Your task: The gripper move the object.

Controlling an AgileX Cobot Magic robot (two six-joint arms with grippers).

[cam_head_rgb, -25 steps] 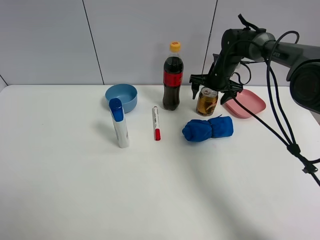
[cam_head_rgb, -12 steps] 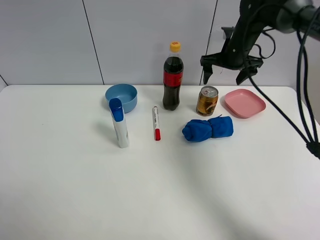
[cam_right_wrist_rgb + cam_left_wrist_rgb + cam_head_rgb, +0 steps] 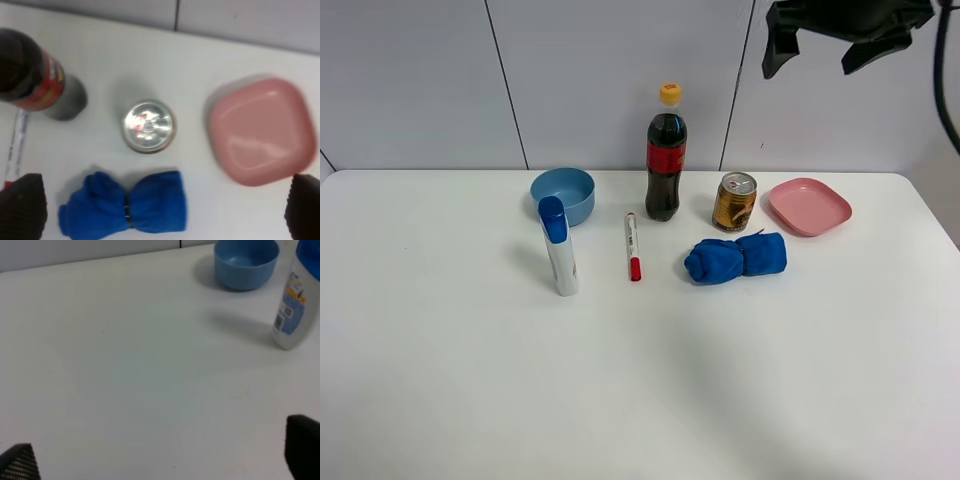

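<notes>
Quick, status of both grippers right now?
Left gripper: open, holding nothing.
Right gripper: open, holding nothing, high above the can.

White table (image 3: 620, 380) is carrying seven items, all resting directly on its surface. Back row, left to right in the high view: blue bowl (image 3: 562, 194) is sitting upright, cola bottle (image 3: 666, 155) is standing, gold can (image 3: 734, 202) is standing just beside it, and pink plate (image 3: 808, 206) is lying flat near the can. Front row: white bottle (image 3: 558, 247) with blue cap is standing just before the bowl, red-tipped marker (image 3: 632, 246) is lying lengthwise, and bundled blue cloth (image 3: 735, 257) is lying near the can, a gap between them.
</notes>
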